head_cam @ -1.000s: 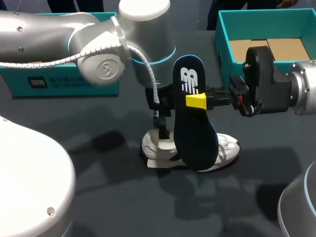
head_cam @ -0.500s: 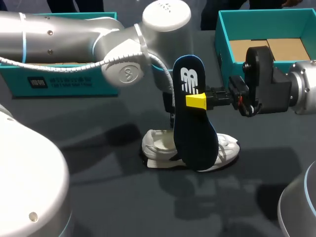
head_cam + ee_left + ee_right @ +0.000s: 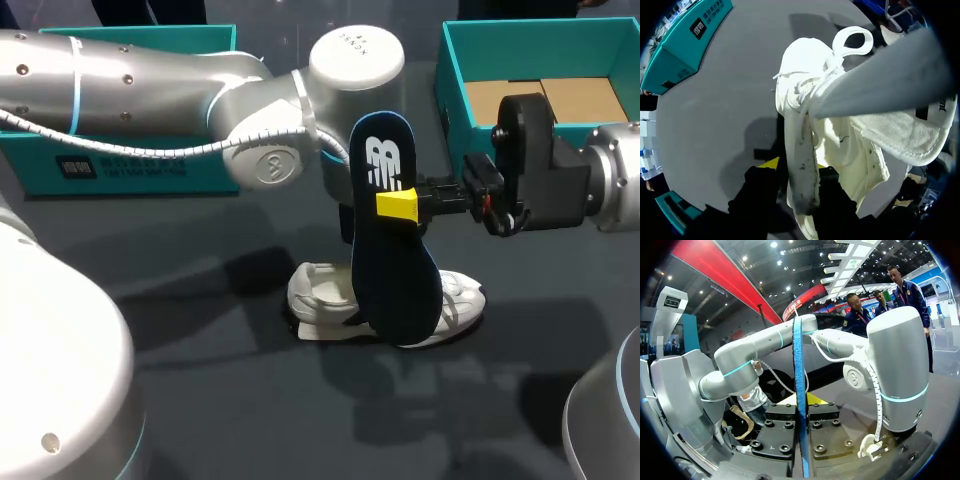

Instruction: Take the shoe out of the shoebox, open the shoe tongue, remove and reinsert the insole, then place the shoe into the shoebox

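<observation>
A dark grey table (image 3: 200, 400) is being used as the work surface. The white shoe (image 3: 320, 290) is lying near its middle, out of the teal shoebox (image 3: 447, 80) at the far right. The dark blue insole (image 3: 395, 290) is being held upright, lower end well above the shoe, by the right gripper (image 3: 398, 205), which is clamped on its middle, probably for feeding it back in. The left gripper (image 3: 795, 167) is being held over the shoe with a white strip, likely the tongue, at its tip. Whether that strip is being gripped cannot be told.
</observation>
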Available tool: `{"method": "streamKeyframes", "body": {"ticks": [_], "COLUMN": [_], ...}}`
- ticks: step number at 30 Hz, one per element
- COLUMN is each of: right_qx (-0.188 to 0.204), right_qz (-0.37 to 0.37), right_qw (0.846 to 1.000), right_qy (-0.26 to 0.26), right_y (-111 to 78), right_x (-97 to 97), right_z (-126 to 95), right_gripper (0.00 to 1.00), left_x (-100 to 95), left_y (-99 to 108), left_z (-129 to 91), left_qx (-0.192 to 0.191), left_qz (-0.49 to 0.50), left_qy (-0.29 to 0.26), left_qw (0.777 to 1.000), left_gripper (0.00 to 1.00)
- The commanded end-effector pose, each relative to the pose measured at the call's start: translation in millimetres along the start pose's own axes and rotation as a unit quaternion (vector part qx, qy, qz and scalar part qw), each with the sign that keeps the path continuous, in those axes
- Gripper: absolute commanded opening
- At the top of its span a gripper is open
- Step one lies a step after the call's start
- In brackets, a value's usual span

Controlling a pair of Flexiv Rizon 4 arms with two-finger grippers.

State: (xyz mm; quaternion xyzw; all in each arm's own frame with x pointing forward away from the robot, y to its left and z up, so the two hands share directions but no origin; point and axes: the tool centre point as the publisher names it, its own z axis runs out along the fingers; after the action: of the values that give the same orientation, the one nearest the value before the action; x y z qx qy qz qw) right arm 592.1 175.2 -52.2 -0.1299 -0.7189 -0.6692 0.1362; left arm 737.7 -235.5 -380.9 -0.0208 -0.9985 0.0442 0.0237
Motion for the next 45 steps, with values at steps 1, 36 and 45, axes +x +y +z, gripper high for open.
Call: {"method": "streamKeyframes", "body": {"ticks": [1, 36, 45], "right_qx": [0.0, 0.0, 0.0], "right_qz": [0.001, 0.001, 0.001], "right_qw": [1.0, 1.0, 1.0], "right_qy": [-0.002, -0.002, -0.002], "right_y": [-1.2, -1.2, -1.2], "right_x": [1.5, 1.5, 1.5], "right_z": [1.1, 1.1, 1.1], "right_gripper": [0.0, 0.0, 0.0], "left_x": [0.2, -2.5, 3.5], "left_y": [2.4, 5.0, 3.5], "left_z": [-1.2, -64.6, -77.0], "left_qx": [0.0, 0.002, -0.031], "left_qz": [0.004, 0.402, 0.534], "left_qy": [0.003, 0.086, 0.08], "left_qw": [1.0, 0.911, 0.841], "left_gripper": [0.0, 0.0, 0.0]}}
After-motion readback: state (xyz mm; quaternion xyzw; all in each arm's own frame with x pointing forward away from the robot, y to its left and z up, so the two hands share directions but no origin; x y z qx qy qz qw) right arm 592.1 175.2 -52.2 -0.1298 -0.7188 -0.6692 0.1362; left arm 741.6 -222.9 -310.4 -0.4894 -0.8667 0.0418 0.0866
